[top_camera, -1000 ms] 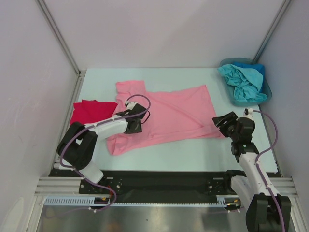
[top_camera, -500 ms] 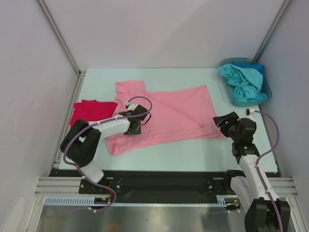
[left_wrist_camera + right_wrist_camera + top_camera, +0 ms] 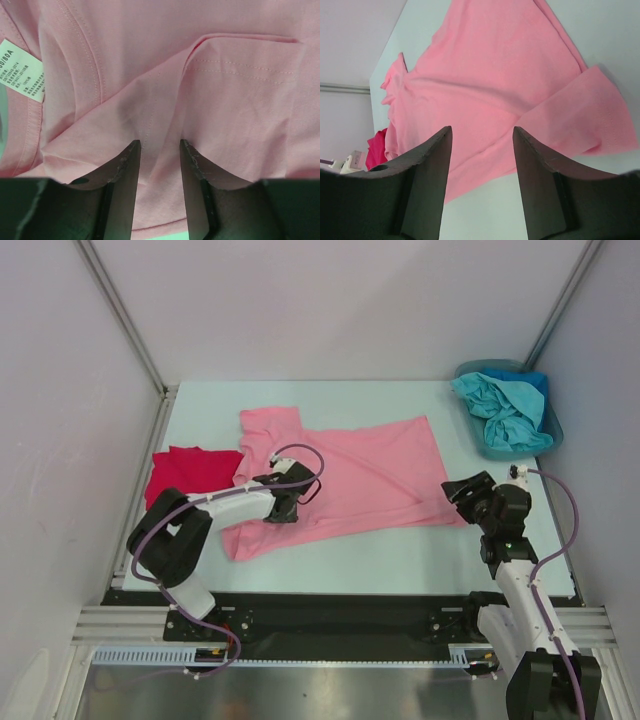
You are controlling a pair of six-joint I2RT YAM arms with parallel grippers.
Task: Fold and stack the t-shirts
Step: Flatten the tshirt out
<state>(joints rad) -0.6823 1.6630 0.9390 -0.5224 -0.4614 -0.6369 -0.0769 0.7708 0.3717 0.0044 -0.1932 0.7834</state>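
A light pink t-shirt lies spread out on the table's middle. A bright red t-shirt lies folded at the left. My left gripper is open, low over the pink shirt's left part. In the left wrist view its fingers straddle wrinkled pink cloth near the collar, where a white label shows. My right gripper is open and empty by the pink shirt's near right corner. In the right wrist view it looks across the pink shirt toward the red one.
A teal bin at the back right holds a crumpled teal t-shirt and a blue one. White walls with metal posts close in the table on three sides. A black rail runs along the near edge.
My left arm has swung so its gripper sits slightly nearer on the pink shirt. The right arm has hardly moved.
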